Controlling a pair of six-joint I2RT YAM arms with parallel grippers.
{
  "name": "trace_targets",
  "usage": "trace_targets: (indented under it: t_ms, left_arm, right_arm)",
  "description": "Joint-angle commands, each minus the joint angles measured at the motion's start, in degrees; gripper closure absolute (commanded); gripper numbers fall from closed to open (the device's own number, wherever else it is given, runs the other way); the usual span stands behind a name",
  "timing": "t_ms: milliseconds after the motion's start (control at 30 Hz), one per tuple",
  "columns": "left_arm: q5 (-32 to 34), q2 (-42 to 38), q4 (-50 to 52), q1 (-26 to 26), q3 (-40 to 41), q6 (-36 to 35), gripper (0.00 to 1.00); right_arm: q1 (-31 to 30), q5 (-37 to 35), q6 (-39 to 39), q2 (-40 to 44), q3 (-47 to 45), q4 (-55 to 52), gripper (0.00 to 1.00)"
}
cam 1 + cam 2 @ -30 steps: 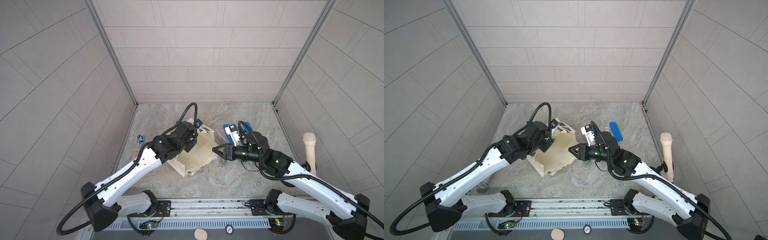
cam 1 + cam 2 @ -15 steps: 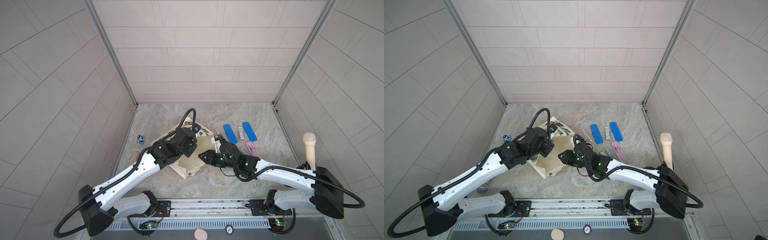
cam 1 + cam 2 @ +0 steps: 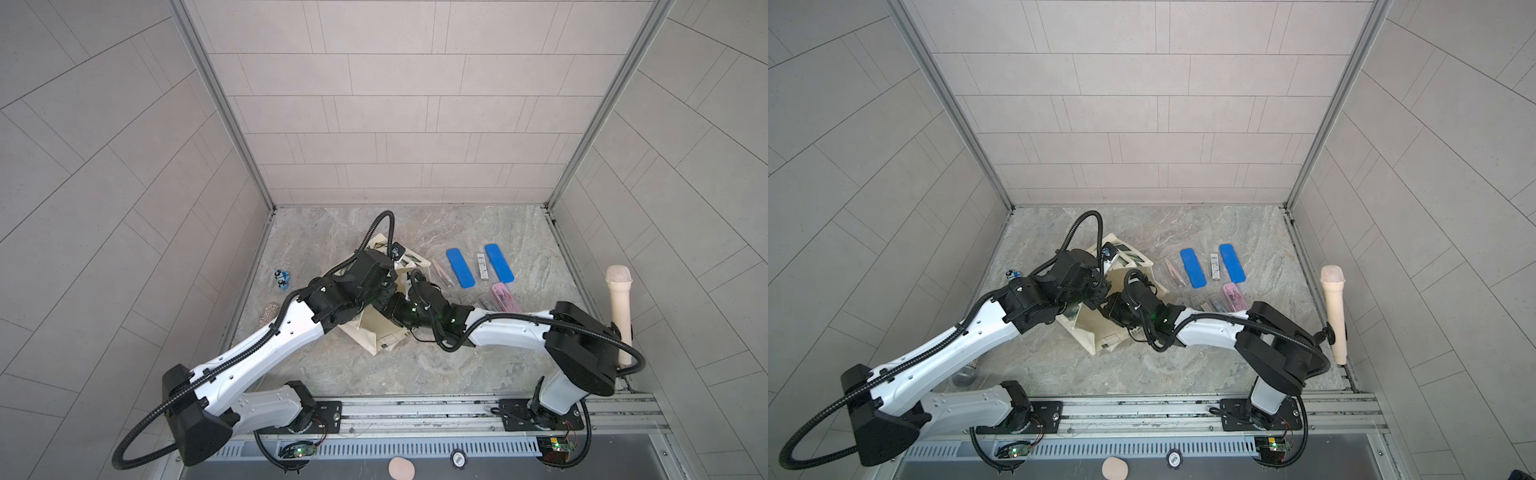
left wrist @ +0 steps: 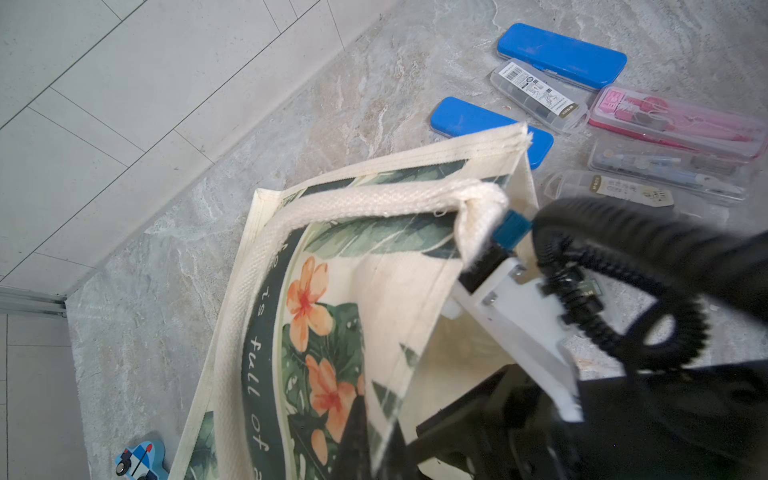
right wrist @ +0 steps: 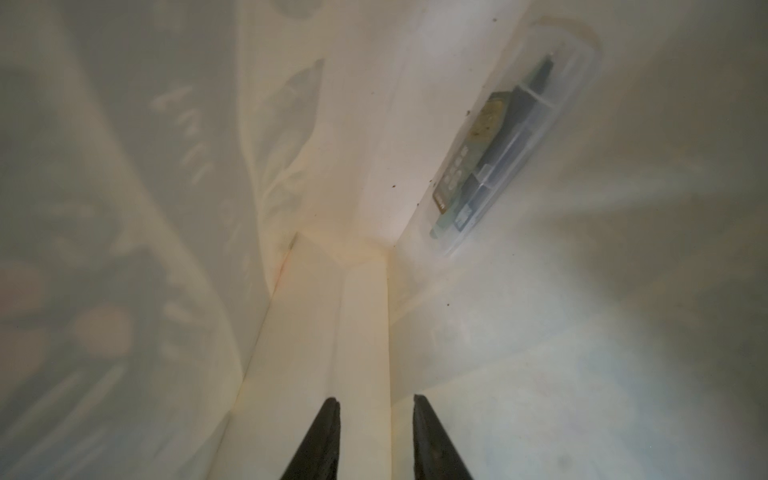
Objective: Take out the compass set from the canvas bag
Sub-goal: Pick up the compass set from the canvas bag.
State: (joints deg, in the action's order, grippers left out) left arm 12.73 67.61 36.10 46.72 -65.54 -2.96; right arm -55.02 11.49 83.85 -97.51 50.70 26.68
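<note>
Two tools: left tool [image 4: 374, 440] pinches canvas bag [image 4: 399, 291] rim, right tool [image 5: 376, 401] narrowly parted inside; marble tabletop [image 3: 415, 365], tiled walls [image 3: 395, 124].

L end effector [image 4: 376, 432] pinched shut on canvas bag [image 4: 386, 291] rim; R arm low, R end effector [image 5: 376, 399] slightly parted, empty

The canvas bag [image 4: 266, 257] is matt, coarsely woven cloth with a ribbed webbing handle [image 4: 353, 199], the compass set case [image 5: 511, 141] clear glossy plastic, the blue cases [image 4: 561, 54] smooth plastic.
</note>
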Motion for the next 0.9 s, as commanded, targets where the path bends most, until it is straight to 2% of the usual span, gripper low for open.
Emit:
trace_targets:
  t_ms: [0, 100, 367, 600, 867]
  left_arm:
    - [-0.47, -0.99, -0.70, -0.12, -2.59, 0.77, 1.00]
    - [-0.67, -0.88, -0.28, -0.13, -3.28, 0.78, 1.00]
    - [-3.57, -4.06, -0.71, -0.14, -1.29, -1.33, 1.00]
    - [-7.28, -5.93, -1.84, -0.13, 0.00, -1.95, 1.00]
    - [-6.41, -5.86, -0.50, -0.13, 1.11, -2.65, 1.00]
  right_arm:
    - [-0.59, -3.17, 10.32, -5.47, 0.64, 8.46, 0.65]
    - [-0.61, -5.24, 14.90, -10.32, 1.05, 14.15, 0.66]
    - [-0.45, -7.76, 13.71, -14.20, 5.81, 10.11, 0.56]
    - [1.12, -9.79, 17.03, -17.88, 5.46, 13.25, 0.56]
    - [2.10, -8.07, 15.79, -15.64, 6.68, 4.98, 0.50]
